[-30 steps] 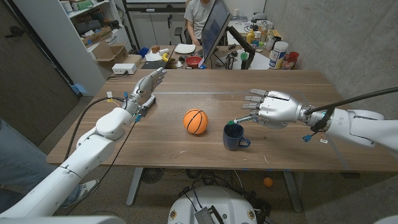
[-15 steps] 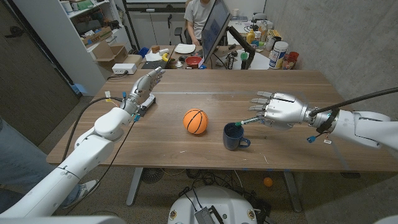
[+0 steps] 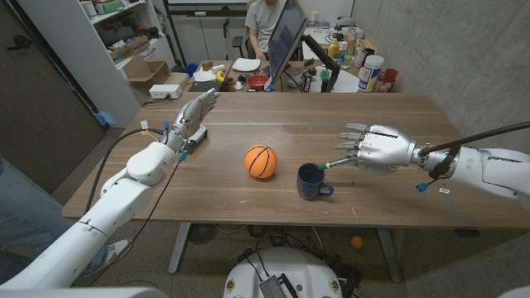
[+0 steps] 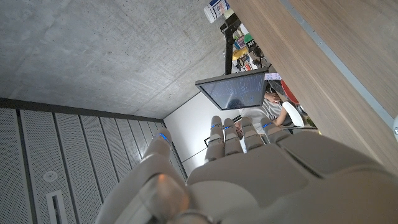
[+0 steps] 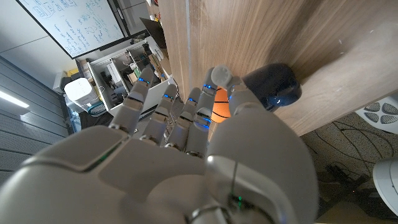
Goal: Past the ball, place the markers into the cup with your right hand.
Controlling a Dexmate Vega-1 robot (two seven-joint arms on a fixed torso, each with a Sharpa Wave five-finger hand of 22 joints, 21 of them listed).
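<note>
An orange ball point(image 3: 260, 161) sits mid-table, and a dark blue cup point(image 3: 312, 181) with a handle stands just to its right. My right hand point(image 3: 378, 149) hovers to the right of the cup and pinches a thin marker point(image 3: 332, 163) with a green end. The marker points down-left, its tip at the cup's right rim. In the right wrist view the cup point(image 5: 274, 84) and a sliver of the ball point(image 5: 218, 107) show past my right hand point(image 5: 186, 149). My left hand point(image 3: 195, 113) is held open above the table's far left and holds nothing; it also appears in the left wrist view point(image 4: 255, 168).
The wooden table point(image 3: 389, 199) has a pale strip running across its far part. Behind it are a monitor point(image 3: 286, 37), a seated person point(image 3: 263, 21), bottles and jars point(image 3: 370, 72) at the back right, and shelves with boxes point(image 3: 137, 50) at the back left.
My right hand has drifted right and a little toward me with the marker; the marker's tip has gone from over the cup's mouth to its right rim. The left hand has not moved.
</note>
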